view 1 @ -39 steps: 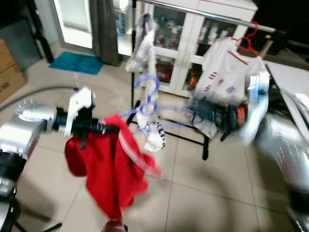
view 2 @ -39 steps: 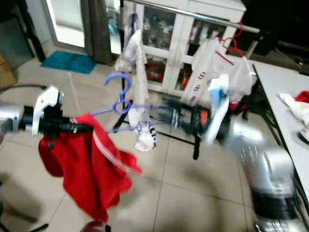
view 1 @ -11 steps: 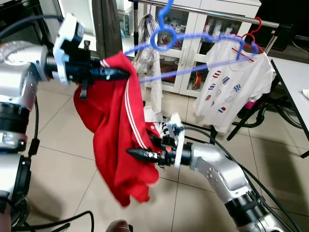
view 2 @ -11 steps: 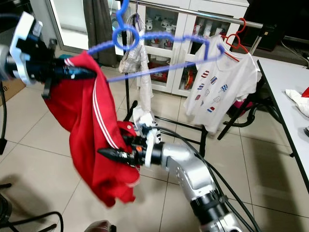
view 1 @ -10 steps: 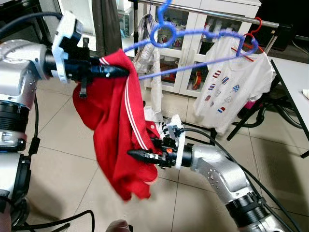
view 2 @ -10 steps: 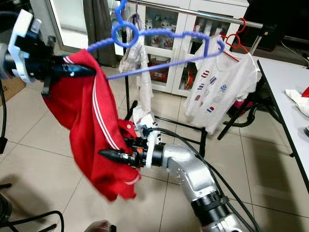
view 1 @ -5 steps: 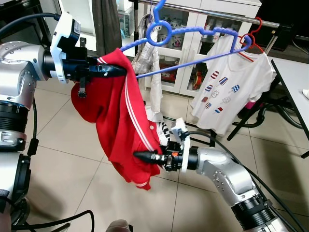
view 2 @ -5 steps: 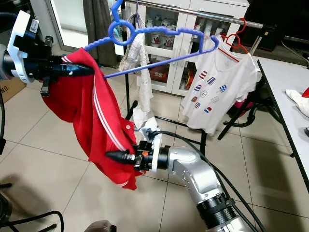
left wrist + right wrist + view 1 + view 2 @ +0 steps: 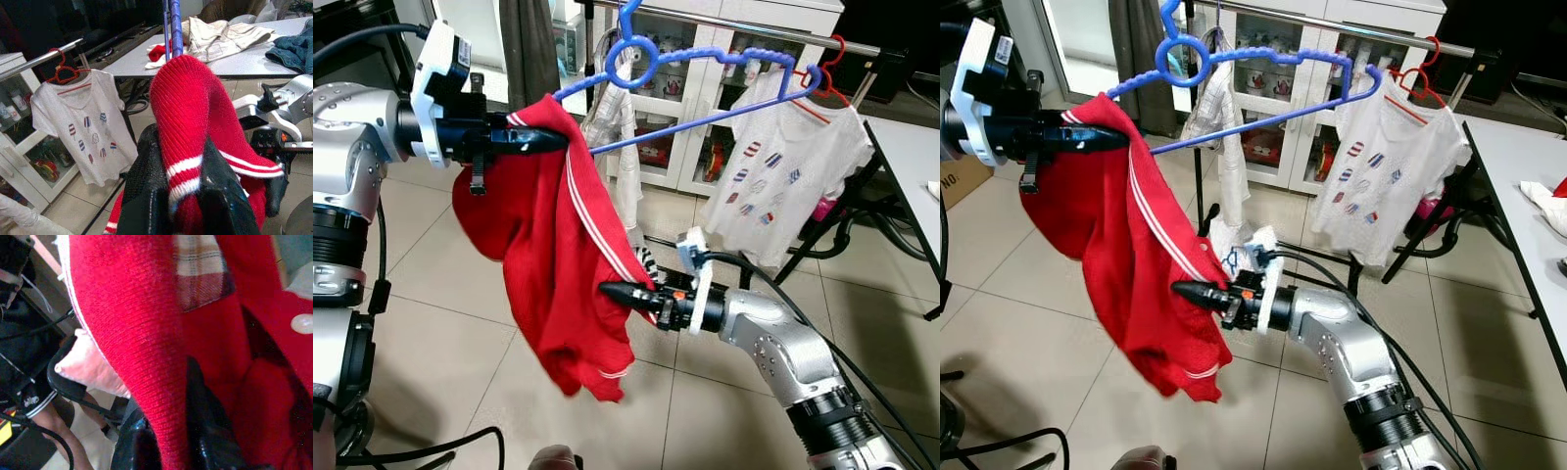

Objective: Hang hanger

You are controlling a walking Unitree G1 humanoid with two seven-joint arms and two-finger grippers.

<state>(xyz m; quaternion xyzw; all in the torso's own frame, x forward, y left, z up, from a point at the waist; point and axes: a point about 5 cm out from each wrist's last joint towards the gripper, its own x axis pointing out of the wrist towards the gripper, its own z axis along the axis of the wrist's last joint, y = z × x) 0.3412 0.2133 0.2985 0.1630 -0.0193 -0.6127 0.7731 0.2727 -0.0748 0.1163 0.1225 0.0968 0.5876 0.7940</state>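
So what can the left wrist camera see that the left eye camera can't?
Left wrist view alone: a grey table piled with beige cloth and a blue garment, plus a close look at the left gripper, its black fingers shut on the red top's striped edge.

Left eye view alone: the blue hanger's hook and the right gripper pinching the top lower down.

Both: the red top, the blue hanger, and the white printed T-shirt on its red hanger.
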